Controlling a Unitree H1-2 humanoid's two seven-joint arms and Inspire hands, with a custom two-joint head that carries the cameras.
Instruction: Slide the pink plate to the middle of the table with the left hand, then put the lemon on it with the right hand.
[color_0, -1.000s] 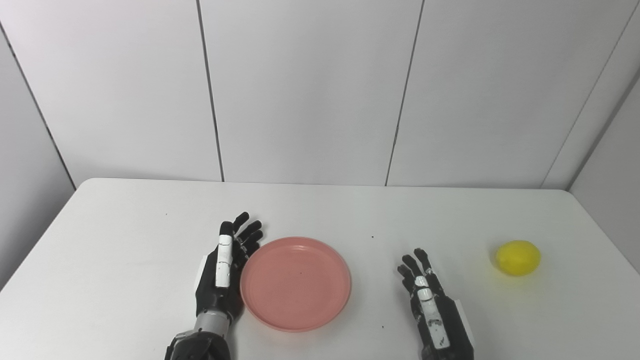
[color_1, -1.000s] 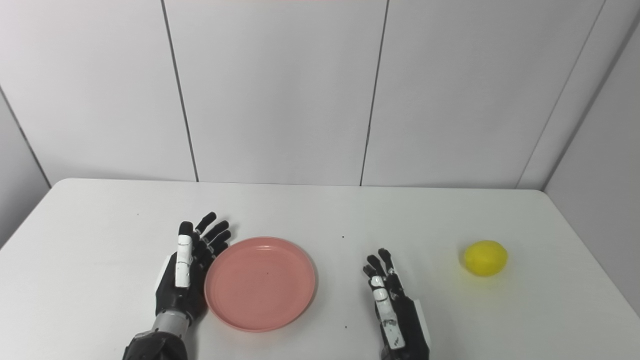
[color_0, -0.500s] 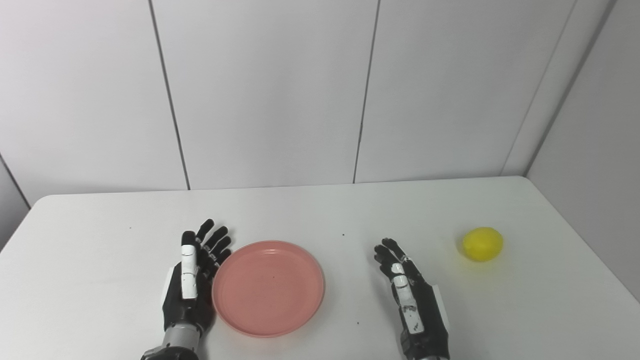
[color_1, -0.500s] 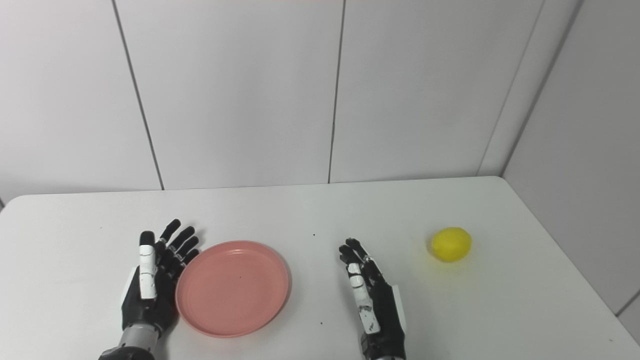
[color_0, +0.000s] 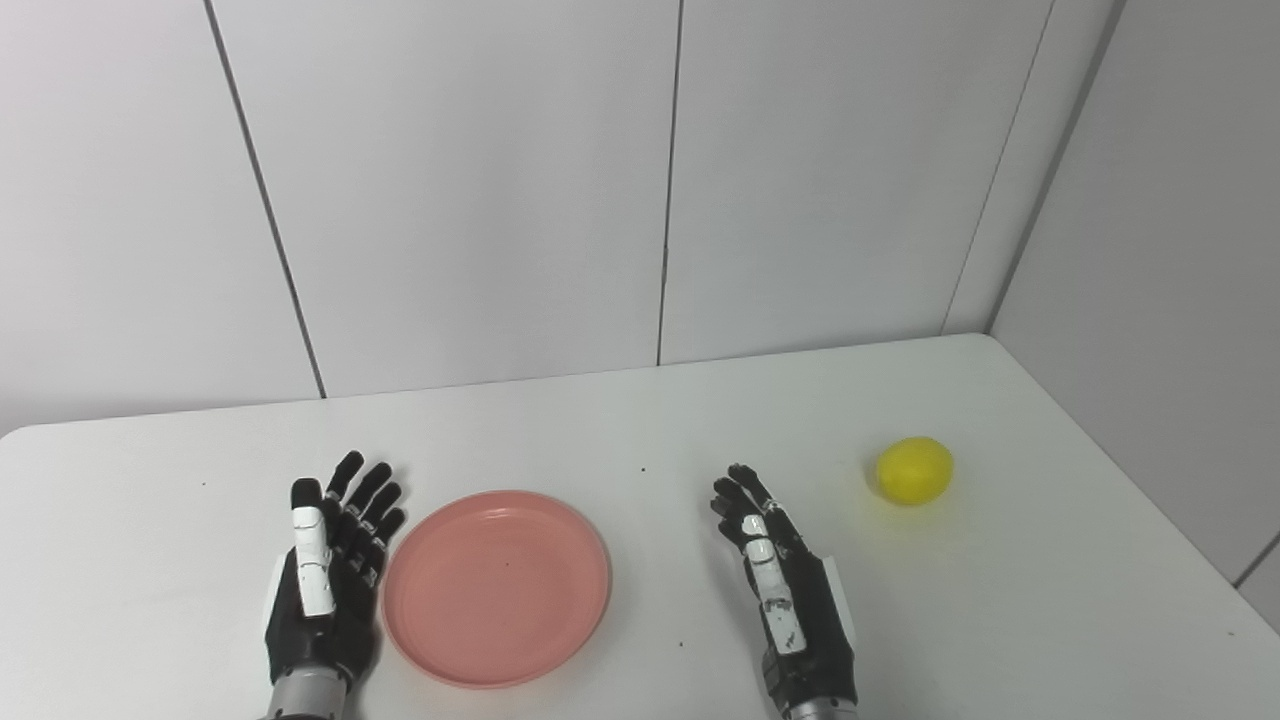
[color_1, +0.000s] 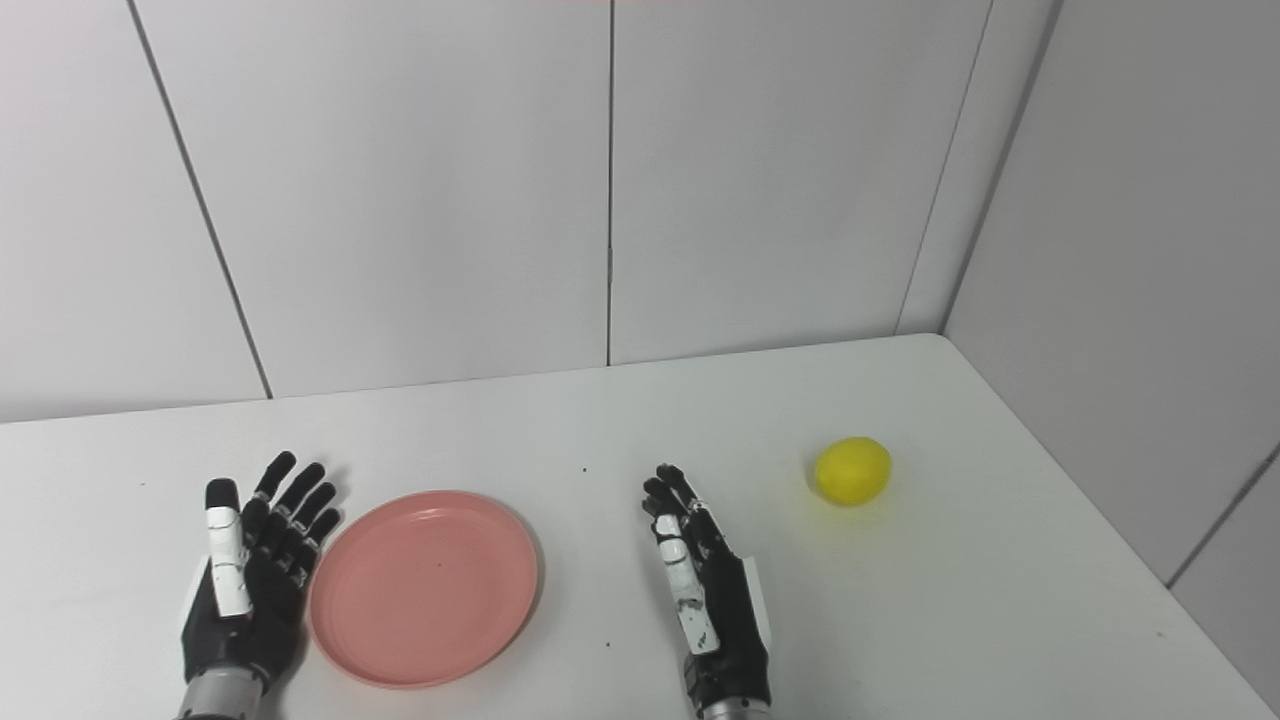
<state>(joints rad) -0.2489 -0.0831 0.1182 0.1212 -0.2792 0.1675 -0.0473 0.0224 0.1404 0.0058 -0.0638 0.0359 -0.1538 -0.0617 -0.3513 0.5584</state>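
On the white table (color_0: 620, 430), beside the pink plate (color_0: 497, 585): two hands are resting, palms turned inward, and neither is holding anything.
Step in hand: judging by the layout, the slide is looking finished and the lemon pick-up is not yet begun.
Left hand (color_0: 325, 580): lying just left of the plate, fingers spread and extended, possibly touching the rim; contact cannot be confirmed.
Right hand (color_0: 790, 595): lying well right of the plate, fingers apart and pointing away from the robot, gripping nothing.
Lemon (color_0: 914, 470): sitting on the table further right of the plate than the right hand, and further back, well apart from that hand.
Lemon axis: appearing to run roughly left to right, with the right end angling slightly towards the back wall; tips are too small to confirm.
Next move: the right hand is needing to travel right and away from the plate, then close its fingers across the lemon's short width, not its ends.
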